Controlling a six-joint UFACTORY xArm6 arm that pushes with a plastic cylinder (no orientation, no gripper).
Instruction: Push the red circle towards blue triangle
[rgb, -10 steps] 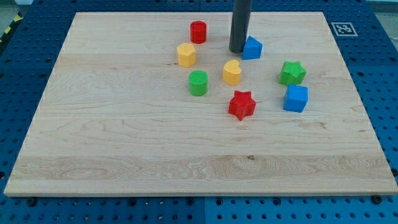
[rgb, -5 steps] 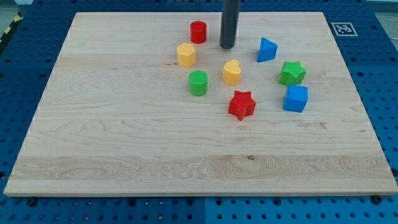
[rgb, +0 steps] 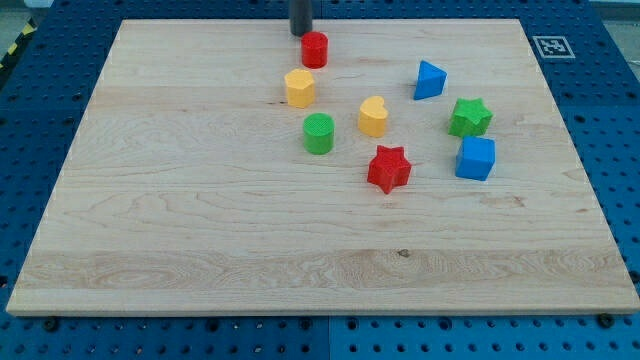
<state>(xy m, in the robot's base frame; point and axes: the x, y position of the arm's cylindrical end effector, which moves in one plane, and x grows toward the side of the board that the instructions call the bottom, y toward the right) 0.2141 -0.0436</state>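
The red circle (rgb: 315, 49) stands near the board's top edge, left of centre. The blue triangle (rgb: 430, 80) lies well to its right and a little lower. My tip (rgb: 301, 33) is right at the red circle's upper left, touching or almost touching it. The rod rises out of the view's top.
A yellow hexagon (rgb: 299, 88), a green circle (rgb: 318, 133), a yellow heart (rgb: 373, 117) and a red star (rgb: 389, 168) lie below the red circle. A green star (rgb: 470, 117) and a blue cube (rgb: 475, 158) lie below the blue triangle. The wooden board (rgb: 200, 220) sits on a blue pegboard.
The blue triangle slid right early on and now rests. My tip left it and moved left and up, from the red circle's right to its upper left.
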